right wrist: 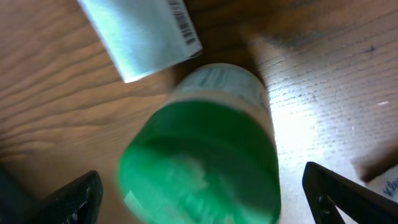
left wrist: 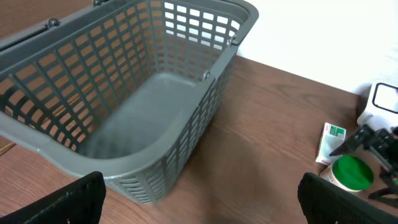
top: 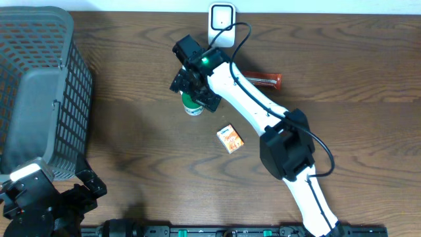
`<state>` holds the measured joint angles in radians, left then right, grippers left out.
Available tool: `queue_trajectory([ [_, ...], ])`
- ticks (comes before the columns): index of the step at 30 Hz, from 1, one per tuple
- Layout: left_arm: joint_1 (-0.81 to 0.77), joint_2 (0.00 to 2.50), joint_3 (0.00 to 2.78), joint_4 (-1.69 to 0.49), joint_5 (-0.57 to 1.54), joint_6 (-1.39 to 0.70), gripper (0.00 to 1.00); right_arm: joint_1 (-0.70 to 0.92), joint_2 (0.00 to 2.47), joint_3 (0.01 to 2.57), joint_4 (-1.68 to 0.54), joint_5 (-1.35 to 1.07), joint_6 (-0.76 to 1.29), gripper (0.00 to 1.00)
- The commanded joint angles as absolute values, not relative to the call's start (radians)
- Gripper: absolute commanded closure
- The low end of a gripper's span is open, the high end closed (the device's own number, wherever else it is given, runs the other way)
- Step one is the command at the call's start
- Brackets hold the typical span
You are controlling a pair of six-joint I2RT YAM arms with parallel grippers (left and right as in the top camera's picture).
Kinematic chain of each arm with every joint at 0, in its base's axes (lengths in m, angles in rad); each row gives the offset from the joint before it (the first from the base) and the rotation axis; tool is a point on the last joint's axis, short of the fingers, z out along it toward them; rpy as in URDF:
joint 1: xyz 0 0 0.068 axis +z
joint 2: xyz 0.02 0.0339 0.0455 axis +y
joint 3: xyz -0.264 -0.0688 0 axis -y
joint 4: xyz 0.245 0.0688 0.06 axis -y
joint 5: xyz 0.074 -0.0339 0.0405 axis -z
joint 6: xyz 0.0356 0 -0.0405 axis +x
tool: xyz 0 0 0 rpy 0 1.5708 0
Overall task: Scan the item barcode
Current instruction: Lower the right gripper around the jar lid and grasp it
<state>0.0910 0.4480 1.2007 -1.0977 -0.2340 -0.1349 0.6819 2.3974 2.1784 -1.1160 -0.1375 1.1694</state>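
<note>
Evenly bright overhead, with soft shadows on the desk. Blurred and out of focus on the jar at right wrist; glare patch just beside.

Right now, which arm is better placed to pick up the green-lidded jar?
Right. The right claw hangs open directly over the green-lidded jar, near the scanner. The left claw, also open, sits far away beside the basket.

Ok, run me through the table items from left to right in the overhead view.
Basket → green-lidded jar → orange box → red packet. The scanner lines up with the box left to right, so it is left out.
</note>
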Motion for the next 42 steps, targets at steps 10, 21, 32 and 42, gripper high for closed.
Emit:
queue_trajectory([
  [10,0.094,0.45,1.195,-1.099,-0.228,-0.143,0.0,0.664,2.457,2.193,-1.109,-0.144,1.144,0.11],
  [21,0.094,0.45,1.195,-1.099,-0.228,-0.143,0.0,0.664,2.457,2.193,-1.117,-0.12,1.067,0.39],
  [32,0.094,0.45,1.195,-1.099,-0.228,-0.143,0.0,0.664,2.455,2.193,-1.119,-0.141,0.894,0.45],
  [42,0.094,0.45,1.195,-1.099,-0.228,-0.143,0.0,0.66,2.455,2.193,-1.147,-0.181,0.487,0.41],
])
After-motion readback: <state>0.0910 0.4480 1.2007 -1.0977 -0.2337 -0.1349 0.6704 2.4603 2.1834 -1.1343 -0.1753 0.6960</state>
